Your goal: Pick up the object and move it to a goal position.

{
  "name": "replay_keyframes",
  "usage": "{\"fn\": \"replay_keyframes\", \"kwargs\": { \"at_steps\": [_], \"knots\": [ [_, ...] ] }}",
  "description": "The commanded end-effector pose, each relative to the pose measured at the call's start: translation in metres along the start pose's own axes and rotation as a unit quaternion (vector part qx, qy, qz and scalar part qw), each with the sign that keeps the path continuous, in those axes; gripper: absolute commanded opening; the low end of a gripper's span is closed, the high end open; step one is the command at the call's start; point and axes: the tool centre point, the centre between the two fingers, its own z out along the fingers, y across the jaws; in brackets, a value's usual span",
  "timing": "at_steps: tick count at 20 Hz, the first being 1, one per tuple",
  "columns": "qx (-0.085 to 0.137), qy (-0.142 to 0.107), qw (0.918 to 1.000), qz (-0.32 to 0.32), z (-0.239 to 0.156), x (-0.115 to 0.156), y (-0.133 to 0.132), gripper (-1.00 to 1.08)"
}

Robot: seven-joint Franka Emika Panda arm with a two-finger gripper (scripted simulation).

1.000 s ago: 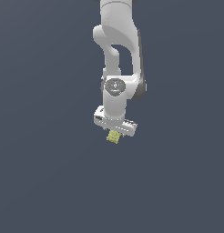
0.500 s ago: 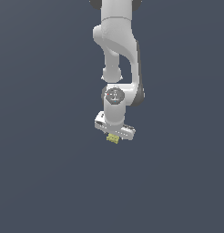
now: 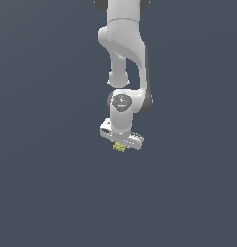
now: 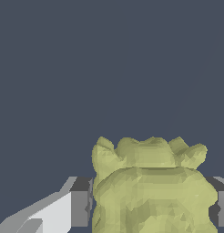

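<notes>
Fingers (image 4: 79, 207) of the white robot gripper (image 3: 120, 144) pressed against both sides of the knobbly yellow-green lump (image 3: 120, 146), clamping it beneath the downward-pointing white arm (image 3: 124, 58)

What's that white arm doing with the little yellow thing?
A single white robot arm is holding a small, bumpy yellow-green lump in its gripper. The wrist view shows the lump wedged between the two fingers. It still rests on the ground below the gripper against a plain dark background, with no goal marker visible.
</notes>
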Motion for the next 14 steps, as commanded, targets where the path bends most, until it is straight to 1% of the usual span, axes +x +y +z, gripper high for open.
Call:
{"fn": "replay_keyframes", "kwargs": {
  "at_steps": [1, 8, 14],
  "knots": [
    [0.000, 0.000, 1.0000, 0.000, 0.001, 0.000, 0.000, -1.00],
    [0.000, 0.000, 1.0000, 0.000, -0.009, -0.003, -0.002, -1.00],
    [0.000, 0.000, 1.0000, 0.000, -0.035, -0.012, -0.008, -1.00]
  ]
}}
